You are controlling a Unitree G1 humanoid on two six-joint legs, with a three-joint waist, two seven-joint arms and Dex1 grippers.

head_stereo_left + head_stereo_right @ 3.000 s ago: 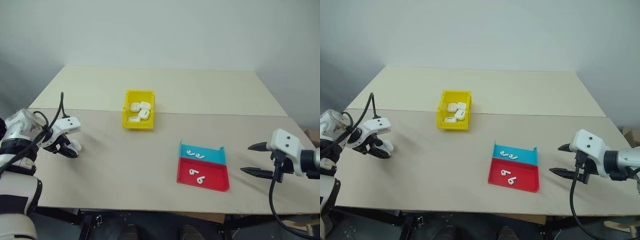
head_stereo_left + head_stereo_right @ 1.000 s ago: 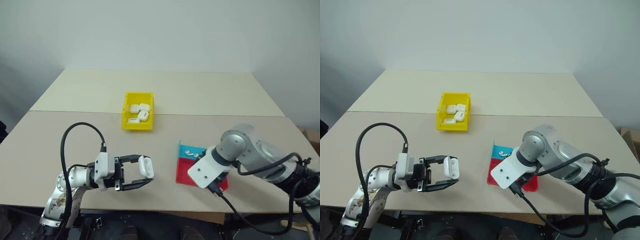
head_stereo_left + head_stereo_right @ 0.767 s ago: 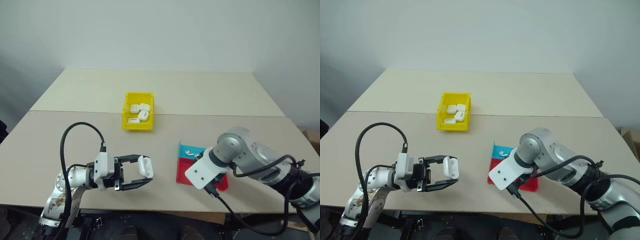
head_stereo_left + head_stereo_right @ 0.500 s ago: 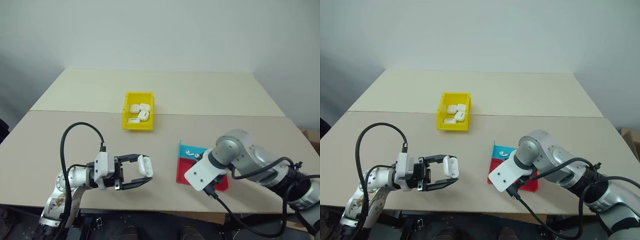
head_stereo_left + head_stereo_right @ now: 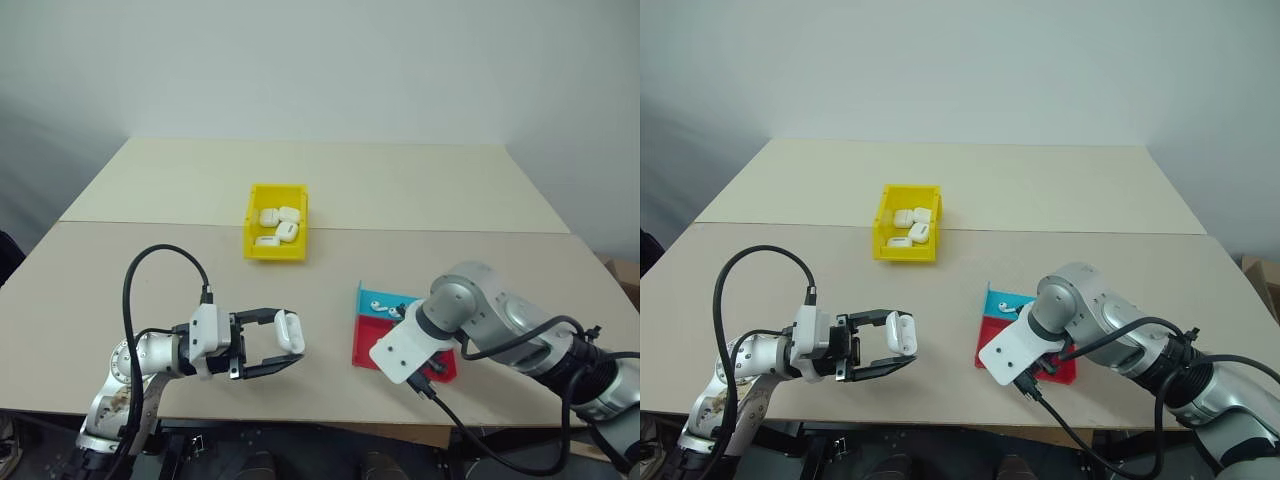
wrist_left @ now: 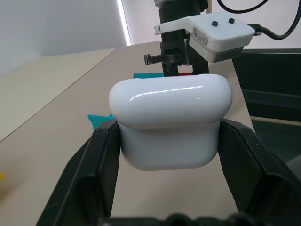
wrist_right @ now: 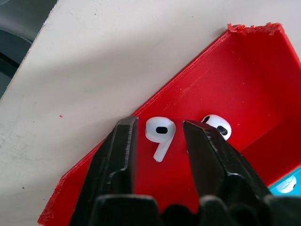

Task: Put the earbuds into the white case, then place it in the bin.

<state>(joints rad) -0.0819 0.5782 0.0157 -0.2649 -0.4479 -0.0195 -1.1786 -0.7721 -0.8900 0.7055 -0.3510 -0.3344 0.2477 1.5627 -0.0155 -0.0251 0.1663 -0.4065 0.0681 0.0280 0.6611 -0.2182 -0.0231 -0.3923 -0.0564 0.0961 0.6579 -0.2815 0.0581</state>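
My left gripper [image 5: 293, 338] is shut on the white case [image 5: 290, 332], held just above the near left of the table; the case's lid is open [image 6: 169, 120]. My right gripper [image 7: 160, 125] points down into the red half of a tray [image 7: 244, 70]. Its fingers stand narrowly either side of one earbud [image 7: 160, 134], open, with slim gaps showing. A second earbud [image 7: 217, 125] lies just beside it, and more earbuds [image 5: 381, 308] lie in the blue half. The yellow bin [image 5: 275, 252] stands at mid-table, beyond both grippers.
Several white cases [image 5: 280, 225] lie inside the bin. The red-and-blue tray [image 5: 372, 352] sits near the front edge on the right, partly under my right wrist. A seam runs across the table [image 5: 150, 222] under the bin.
Over three seconds both arms swung in from the table's sides. In the last second the right gripper's fingers narrowed around the earbud; the left gripper and case stayed put.
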